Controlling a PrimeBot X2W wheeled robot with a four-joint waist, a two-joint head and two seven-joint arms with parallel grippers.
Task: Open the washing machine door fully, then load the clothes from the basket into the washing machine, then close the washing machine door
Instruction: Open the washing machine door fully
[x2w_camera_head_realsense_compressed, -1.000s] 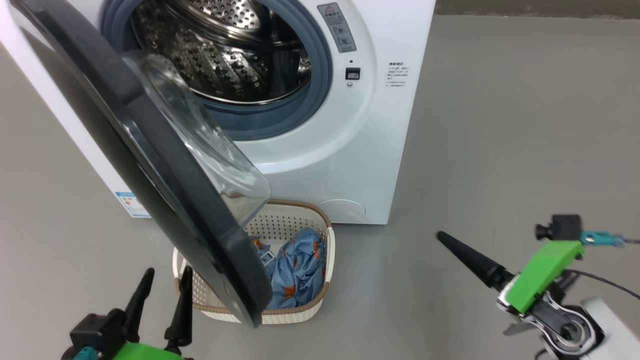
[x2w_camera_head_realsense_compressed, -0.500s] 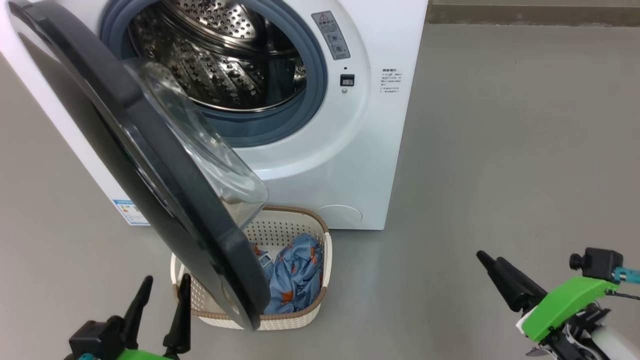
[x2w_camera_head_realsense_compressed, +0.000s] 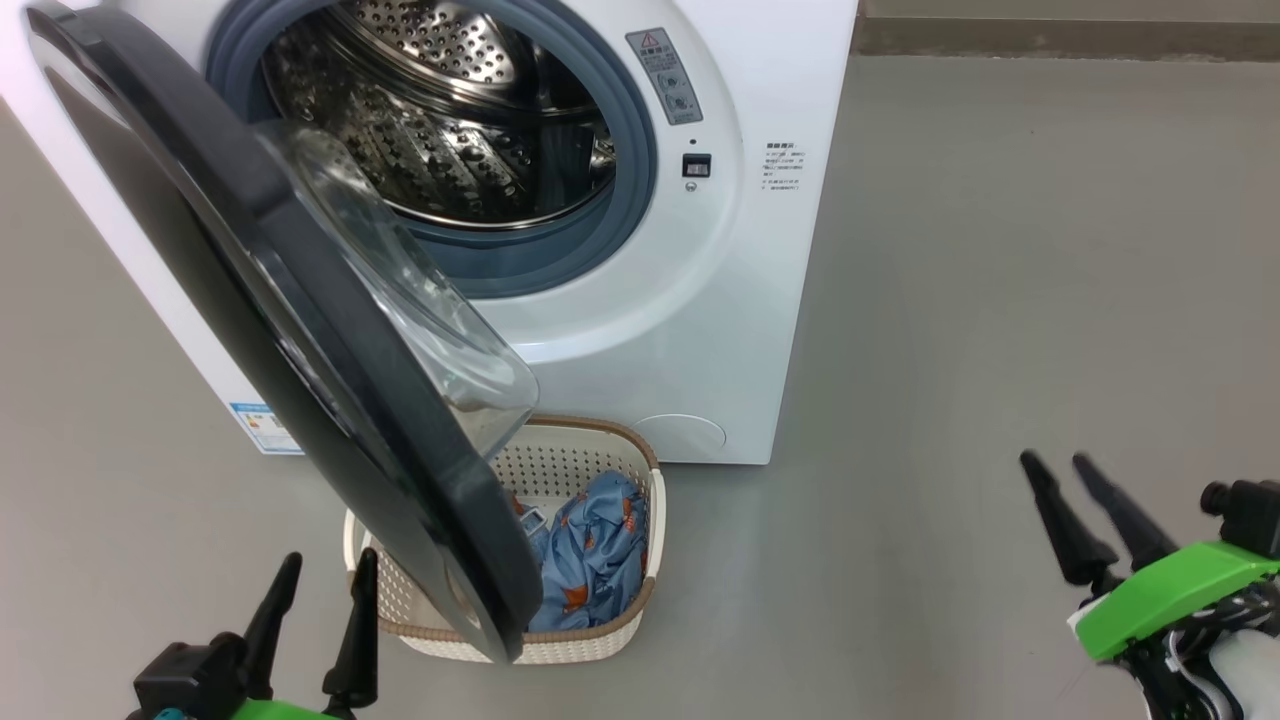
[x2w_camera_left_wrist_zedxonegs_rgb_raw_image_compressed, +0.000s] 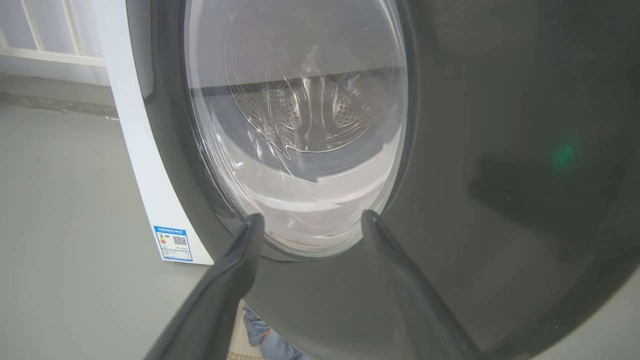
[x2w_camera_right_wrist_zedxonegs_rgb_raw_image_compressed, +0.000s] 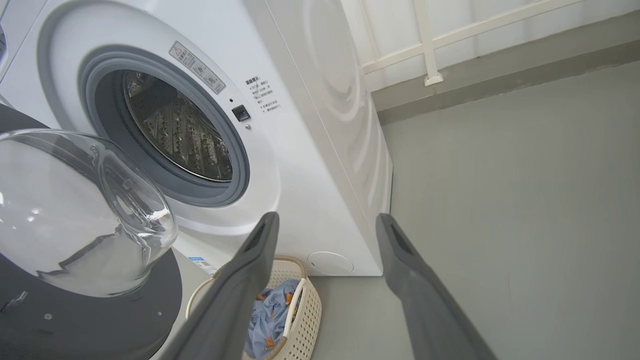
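Since a second ago the right hand (x2w_camera_head_realsense_compressed: 1053, 460) has swung out to the lower right of the head view. Its two long dark fingers, then open too but seen edge-on, now stand moderately apart, holding nothing, over the bare grey floor (x2w_camera_head_realsense_compressed: 1000, 250). Low at the left, the left hand (x2w_camera_head_realsense_compressed: 330, 556) is spread and empty, just beside the large round door with the glossy black rim and bulging glass bowl (x2w_camera_head_realsense_compressed: 330, 400); whether it touches I cannot tell. That door hangs part-way open from the big white front-loading washing machine (x2w_camera_head_realsense_compressed: 700, 300). Its lower edge hides part of the small cream perforated basket (x2w_camera_head_realsense_compressed: 560, 462), which stands on the floor just in front of the machine and holds the light blue printed clothes (x2w_camera_head_realsense_compressed: 595, 545).
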